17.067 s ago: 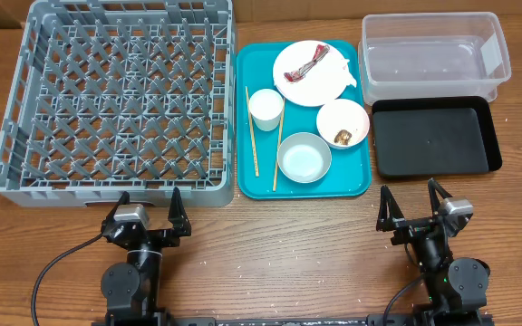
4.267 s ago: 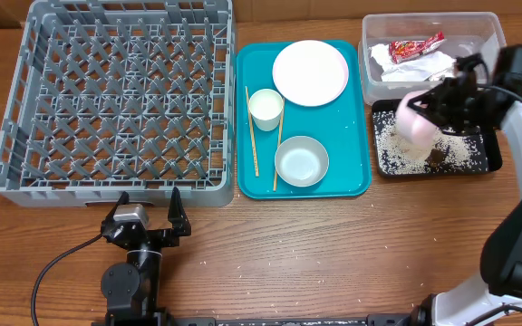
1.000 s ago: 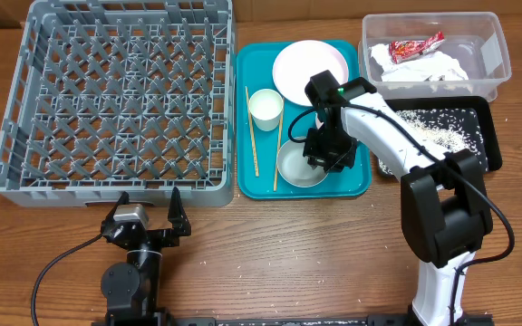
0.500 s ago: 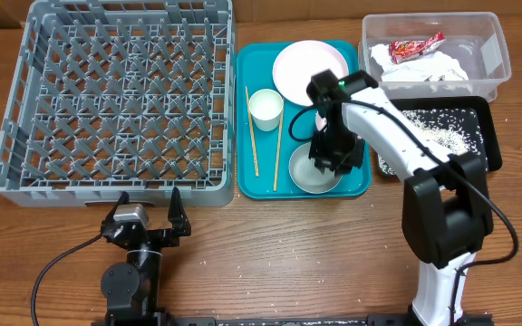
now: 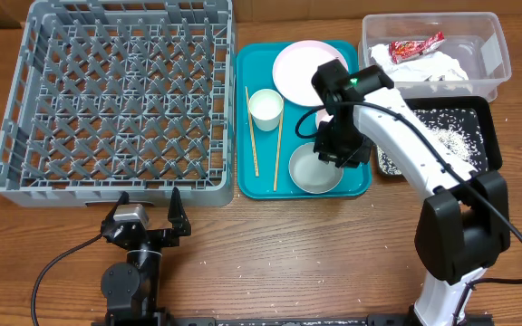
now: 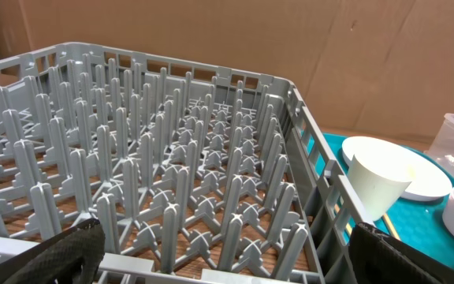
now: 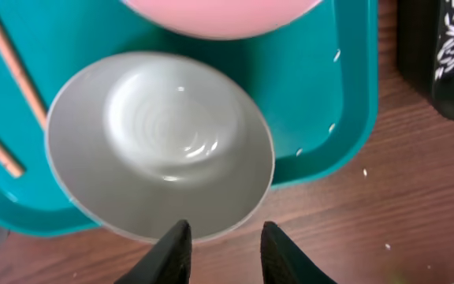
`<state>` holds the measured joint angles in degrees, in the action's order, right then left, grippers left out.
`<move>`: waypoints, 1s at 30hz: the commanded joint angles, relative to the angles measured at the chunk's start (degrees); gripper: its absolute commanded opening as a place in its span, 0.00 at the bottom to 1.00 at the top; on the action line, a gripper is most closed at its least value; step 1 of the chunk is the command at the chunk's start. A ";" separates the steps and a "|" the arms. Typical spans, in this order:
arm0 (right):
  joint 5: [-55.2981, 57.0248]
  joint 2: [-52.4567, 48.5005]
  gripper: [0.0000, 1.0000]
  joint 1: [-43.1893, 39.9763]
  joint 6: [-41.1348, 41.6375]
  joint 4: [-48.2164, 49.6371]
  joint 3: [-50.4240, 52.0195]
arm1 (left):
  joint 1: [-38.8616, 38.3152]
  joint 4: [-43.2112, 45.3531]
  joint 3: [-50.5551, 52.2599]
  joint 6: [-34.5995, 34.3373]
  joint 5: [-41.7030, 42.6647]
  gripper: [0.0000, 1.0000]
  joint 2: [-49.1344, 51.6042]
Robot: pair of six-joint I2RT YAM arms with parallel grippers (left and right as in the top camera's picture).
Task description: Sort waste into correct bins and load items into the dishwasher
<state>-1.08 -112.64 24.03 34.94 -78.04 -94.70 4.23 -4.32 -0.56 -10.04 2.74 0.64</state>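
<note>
My right gripper [image 7: 227, 254] hovers over the right rim of a white bowl [image 5: 312, 172] [image 7: 160, 142] at the front of the teal tray. Its jaws stand slightly apart and grip nothing. A second bowl [image 5: 323, 119] shows partly under the arm. A plate [image 5: 302, 68], a cup [image 5: 265, 107] and two chopsticks [image 5: 253, 131] lie on the same tray. The clear tub [image 5: 498, 54] holds a red wrapper [image 5: 415, 45] and a napkin [image 5: 429, 66]. Rice [image 5: 447, 134] covers the black tray [image 5: 493, 145]. My left gripper [image 5: 150, 197] [image 6: 227, 268] rests open before the grey dish rack [image 5: 107, 188] [image 6: 172, 158].
The teal tray [image 5: 254, 181] [image 7: 345, 118] sits between the rack and the bins. Loose rice grains [image 5: 241, 267] dot the wooden table in front. In the right wrist view the black tray's corner [image 7: 416, 87] lies just right of the teal tray.
The right arm shifted toward the tray's front right corner and the bowl slid that way with it. Its jaws have parted a little. The left arm has not moved.
</note>
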 commanded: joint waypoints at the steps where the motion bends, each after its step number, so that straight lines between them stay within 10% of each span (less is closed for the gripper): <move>1: 1.62 1.73 0.31 0.02 1.73 1.66 2.25 | 0.26 0.02 0.28 1.07 -0.37 1.00 -0.17; 30: 1.49 1.40 0.38 11.78 2.64 15.50 3.63 | 0.26 0.02 0.28 1.07 -0.37 1.00 -0.17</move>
<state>-0.93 -112.55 35.97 35.79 -63.29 -91.39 4.23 -4.32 -0.56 -10.04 2.74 0.64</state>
